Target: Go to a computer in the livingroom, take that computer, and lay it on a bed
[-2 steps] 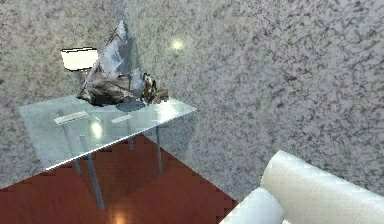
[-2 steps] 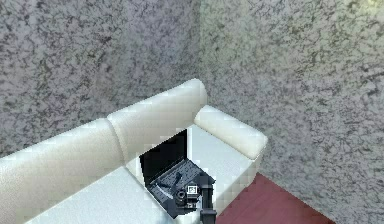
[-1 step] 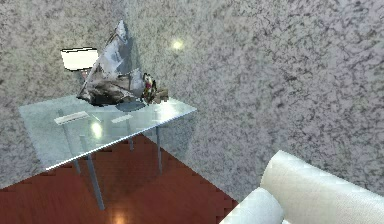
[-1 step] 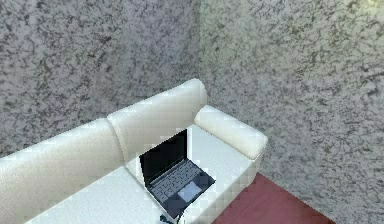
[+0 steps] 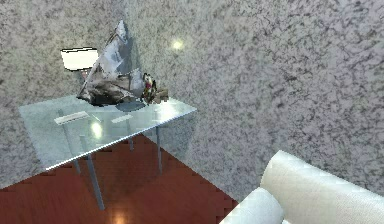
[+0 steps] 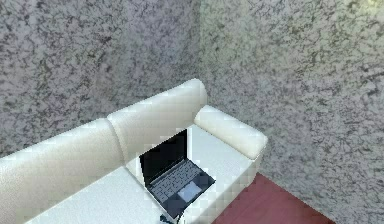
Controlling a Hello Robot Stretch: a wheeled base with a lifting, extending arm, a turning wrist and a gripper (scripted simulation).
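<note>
Open computer (image 6: pixel 175 172) on screen: a dark slab with its black lid upright and grey keys, lying flat on the cream sofa's (image 6: pixel 60 165) smooth padded seat, near the rounded armrest. The dark pincer (image 6: pixel 165 216) pokes in at the bottom edge by the computer's front corner; can't tell its state or whether it holds anything. Speckled grey walls (image 6: pixel 300 60) all round. Ahead, a glass bench (image 5: pixel 60 135) on thin legs carries a jagged grey sculpture (image 5: pixel 112 70) and a white-shaded lamp (image 5: pixel 75 58).

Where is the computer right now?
The computer sits open on the seat of the white sofa, in the arm side view's lower middle, close to the armrest.
</note>
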